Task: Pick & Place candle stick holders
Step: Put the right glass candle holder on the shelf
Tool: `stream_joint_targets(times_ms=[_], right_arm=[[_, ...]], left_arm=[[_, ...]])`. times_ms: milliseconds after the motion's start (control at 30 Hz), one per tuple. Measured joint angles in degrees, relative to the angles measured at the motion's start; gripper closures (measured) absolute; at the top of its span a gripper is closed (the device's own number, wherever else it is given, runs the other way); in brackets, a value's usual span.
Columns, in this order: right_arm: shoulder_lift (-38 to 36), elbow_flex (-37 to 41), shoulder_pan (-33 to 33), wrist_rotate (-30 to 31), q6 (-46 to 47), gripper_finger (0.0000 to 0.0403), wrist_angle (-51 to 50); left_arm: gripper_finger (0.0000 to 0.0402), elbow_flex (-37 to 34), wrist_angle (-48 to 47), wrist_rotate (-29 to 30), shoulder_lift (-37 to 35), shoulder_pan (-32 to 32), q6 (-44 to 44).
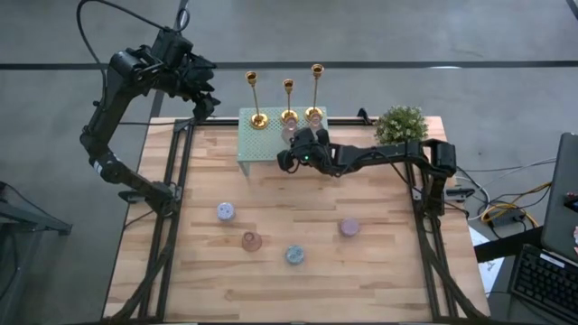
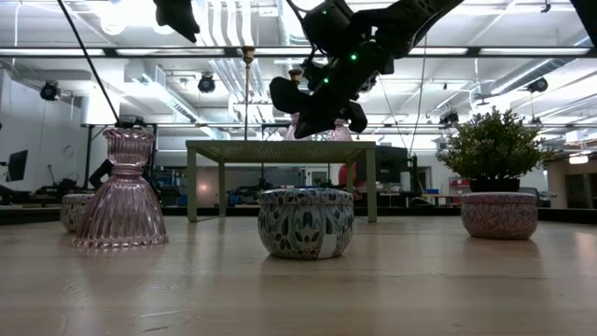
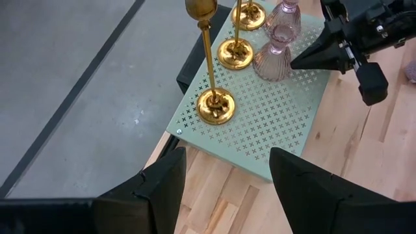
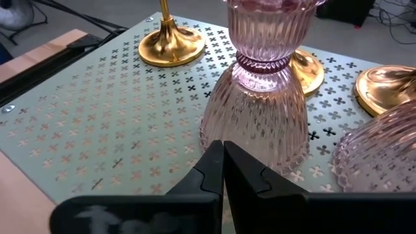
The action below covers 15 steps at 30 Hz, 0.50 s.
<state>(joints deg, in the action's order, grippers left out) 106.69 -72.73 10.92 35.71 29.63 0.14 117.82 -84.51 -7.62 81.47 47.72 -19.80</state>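
Three gold candlesticks (image 1: 256, 97) (image 1: 288, 101) (image 1: 315, 90) stand on their round bases along the far edge of a pale green perforated stand (image 1: 262, 144). In the left wrist view they show in a row (image 3: 214, 104) (image 3: 235, 52) (image 3: 249, 14). Two pink ribbed glass holders (image 4: 257, 110) (image 4: 383, 153) stand on the stand in front of them. My right gripper (image 4: 223, 162) is shut, level over the stand, its tips at the nearer pink holder's skirt. My left gripper (image 3: 224, 188) is open and empty, high beyond the stand's far left corner. My right gripper's shut fingertips (image 3: 300, 62) point level from the table's right side at the lower skirt (image 4: 244, 140) of the pink glass holder. I cannot tell whether they touch it. The holder stands upright on the stand.
On the wooden table stand a third pink glass holder (image 1: 251, 241), three small patterned tins (image 1: 226, 211) (image 1: 294, 255) (image 1: 349, 227) and a potted plant (image 1: 401, 125) at the far right. Black frame rails (image 1: 172, 181) run along both sides.
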Motion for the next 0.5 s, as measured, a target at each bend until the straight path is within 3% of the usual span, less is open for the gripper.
stream_joint_targets(times_ms=[500], right_arm=[[-0.02,0.07,0.84,-0.25,-0.06,0.0395,0.13]], left_arm=[[0.0177,0.0,0.07,0.02,0.0,-0.02,-0.16]])
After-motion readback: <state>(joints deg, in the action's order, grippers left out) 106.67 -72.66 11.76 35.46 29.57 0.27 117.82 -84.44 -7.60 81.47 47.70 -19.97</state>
